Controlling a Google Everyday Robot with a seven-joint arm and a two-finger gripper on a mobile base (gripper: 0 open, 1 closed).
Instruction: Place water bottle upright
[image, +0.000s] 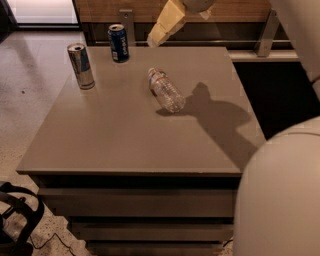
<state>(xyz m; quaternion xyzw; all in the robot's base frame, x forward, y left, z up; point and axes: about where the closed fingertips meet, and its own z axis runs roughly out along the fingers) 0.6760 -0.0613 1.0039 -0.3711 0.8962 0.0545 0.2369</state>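
Observation:
The water bottle (165, 89) is clear ribbed plastic with a white cap and a thin label band. It lies on its side near the middle back of the grey table (120, 145), cap pointing away. My gripper (159, 33) hangs in the air at the top of the view, above the table's back edge and above and behind the bottle, apart from it. It holds nothing that I can see.
A blue drink can (118, 43) stands at the table's back left. A silver-blue slim can (81, 65) stands left of it, nearer the left edge. My arm's pale body (280, 195) fills the lower right. A black object (17, 220) sits on the floor, lower left.

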